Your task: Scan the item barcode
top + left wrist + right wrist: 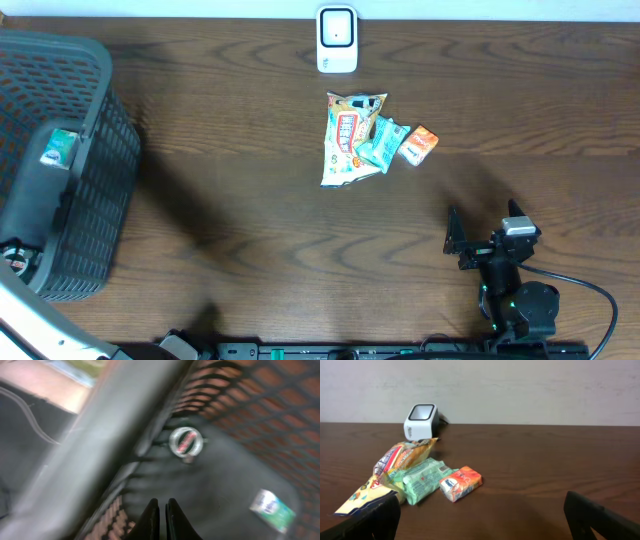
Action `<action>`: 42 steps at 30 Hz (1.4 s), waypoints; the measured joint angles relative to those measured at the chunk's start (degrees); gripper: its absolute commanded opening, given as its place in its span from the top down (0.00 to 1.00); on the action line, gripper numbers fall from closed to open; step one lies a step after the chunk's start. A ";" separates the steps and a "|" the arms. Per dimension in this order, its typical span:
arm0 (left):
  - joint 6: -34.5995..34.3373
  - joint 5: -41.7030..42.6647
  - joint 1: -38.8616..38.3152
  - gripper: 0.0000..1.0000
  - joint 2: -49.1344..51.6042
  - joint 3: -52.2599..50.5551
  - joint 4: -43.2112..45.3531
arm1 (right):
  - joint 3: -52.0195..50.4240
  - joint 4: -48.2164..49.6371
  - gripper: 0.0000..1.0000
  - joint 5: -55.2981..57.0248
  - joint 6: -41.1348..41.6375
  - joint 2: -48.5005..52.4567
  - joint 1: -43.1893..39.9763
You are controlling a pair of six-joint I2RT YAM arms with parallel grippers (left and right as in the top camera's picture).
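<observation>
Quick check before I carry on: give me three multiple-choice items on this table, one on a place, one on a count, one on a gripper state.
1. Where does the scanner stand?
A) at the far edge of the table, beyond the snack bag
B) at the left end
C) at the near edge

2. How many packs lie clustered mid-table?
A) one
B) three
C) five

3. How is the right gripper?
A) shut on a pack
B) shut, empty
C) open, empty

Answers:
1 A: the overhead view shows it beyond the cluster.
2 B: snack bag, green packet and orange packet.
3 C: the right wrist view shows its fingers wide apart, with nothing between them.
</observation>
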 measured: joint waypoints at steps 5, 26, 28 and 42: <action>6.32 1.75 0.00 0.92 -1.20 -0.04 6.64 | 0.00 0.00 0.01 -0.02 0.00 0.00 0.00; 10.47 -5.09 0.00 0.92 -16.94 -0.07 0.81 | 0.00 0.00 0.01 -0.02 0.00 0.00 0.00; 7.34 -7.91 0.04 0.92 -17.14 -0.07 -2.80 | 0.00 0.00 0.01 -0.02 0.00 0.00 0.00; -2.16 -17.07 0.46 0.92 -7.13 -1.51 -13.57 | 0.00 0.00 0.01 -0.02 0.00 0.00 0.00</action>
